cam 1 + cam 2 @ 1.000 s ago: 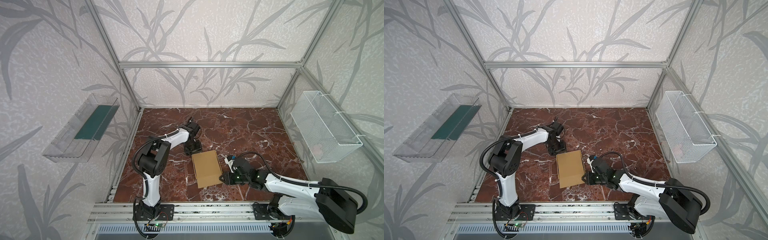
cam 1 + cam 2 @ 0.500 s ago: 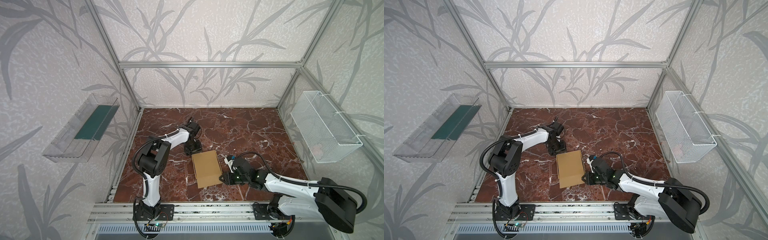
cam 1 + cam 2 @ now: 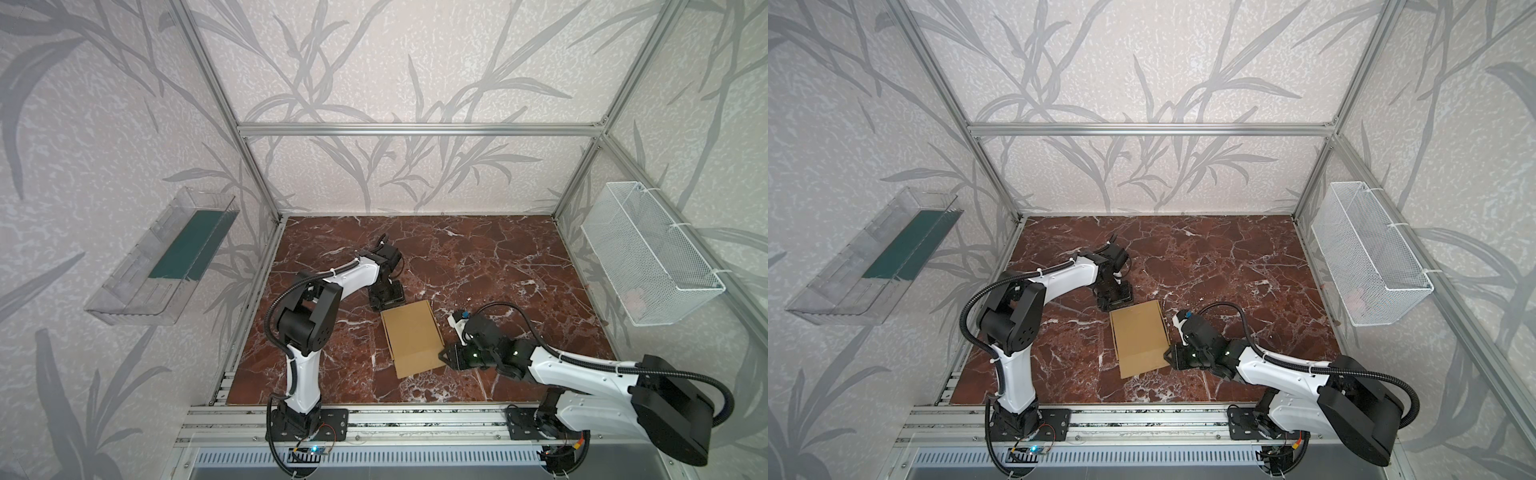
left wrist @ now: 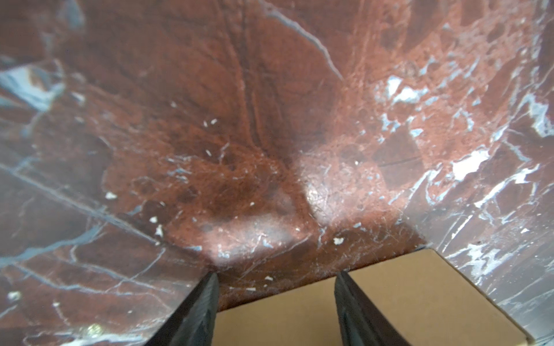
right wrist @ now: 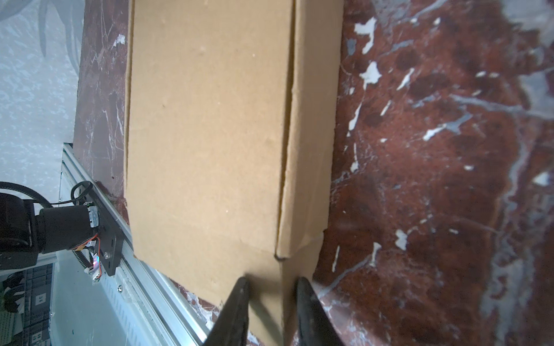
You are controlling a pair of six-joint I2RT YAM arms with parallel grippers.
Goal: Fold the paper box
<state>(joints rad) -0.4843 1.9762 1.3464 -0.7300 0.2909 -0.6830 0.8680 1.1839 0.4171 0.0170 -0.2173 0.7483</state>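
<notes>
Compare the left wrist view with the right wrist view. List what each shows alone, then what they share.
Only the left wrist view: the left hand, fingers spread open with nothing gripped, poised at one edge of the paper box.
Only the right wrist view: the right hand closed on a box corner, the seam running along the box, the aluminium rail, the left arm's base.
Both: tan cardboard lying on the red marble table.

Next to nothing is altered since a second ago: only the right gripper point(image 3: 443, 357), clamped on the near right corner of the paper box point(image 3: 411, 336), is drawn in by the barest trace, too slight to be made out in the top views.
</notes>
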